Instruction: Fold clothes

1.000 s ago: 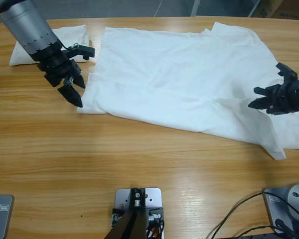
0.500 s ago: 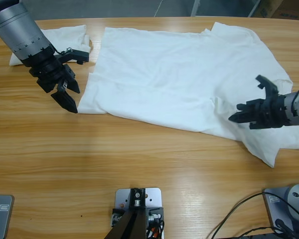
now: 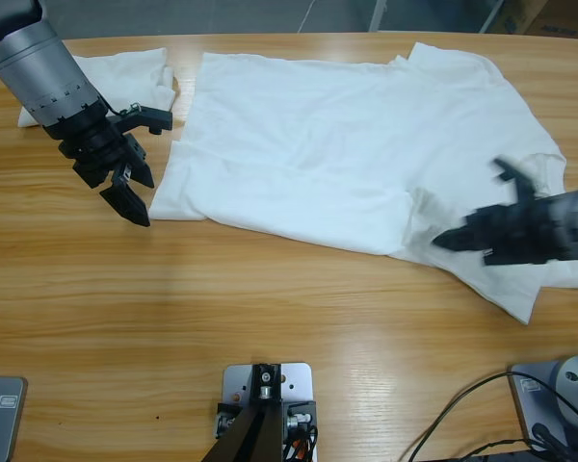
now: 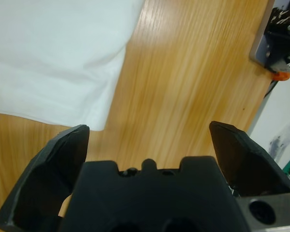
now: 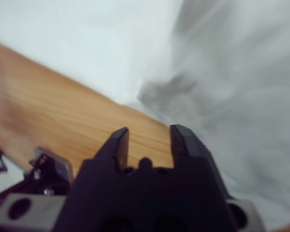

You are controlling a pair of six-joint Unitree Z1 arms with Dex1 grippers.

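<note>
The left pincer (image 3: 135, 183) is hanging wide open, holding nothing, just off the T-shirt's (image 3: 347, 154) lower-left corner. The right pincer (image 3: 462, 236), jaws narrowly apart, is hovering over the shirt's rumpled right edge. The shirt is lying spread across the table (image 3: 270, 308).

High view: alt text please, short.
A large white T-shirt lies spread on the wooden table. The left gripper, fingers open, hovers off its left corner; the right gripper reaches over its right side. A smaller white garment lies far left.
</note>
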